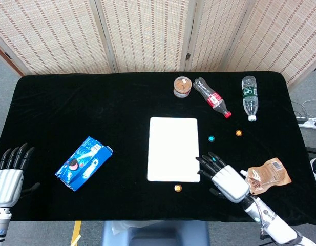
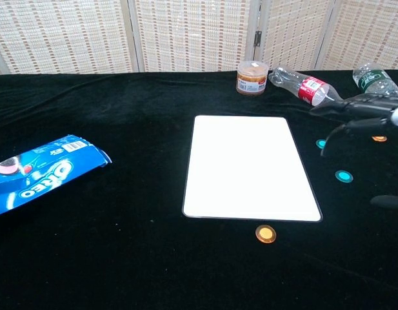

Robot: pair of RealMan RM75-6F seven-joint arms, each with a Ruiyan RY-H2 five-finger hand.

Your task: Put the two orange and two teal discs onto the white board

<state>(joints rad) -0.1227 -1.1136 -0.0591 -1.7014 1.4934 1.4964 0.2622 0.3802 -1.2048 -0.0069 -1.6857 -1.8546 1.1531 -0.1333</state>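
black table [image 1: 96, 102], white board [image 1: 173, 148] at centre, nothing on it. right hand [image 1: 223, 177] hovers just right of board, fingers spread, empty, over one teal disc [image 2: 343, 175]. left hand [image 1: 8, 174] at near left edge, fingers spread. other teal disc [image 1: 211, 139] and orange disc [image 1: 238, 133] right of board; second orange disc [image 1: 178, 188] just below it.

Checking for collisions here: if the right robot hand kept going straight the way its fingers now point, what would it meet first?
Probably the white board. In the head view the right robot hand points up and left, fingertips just off the board's right edge, open above the nearer teal disc. Its height is unclear, so it may pass above.
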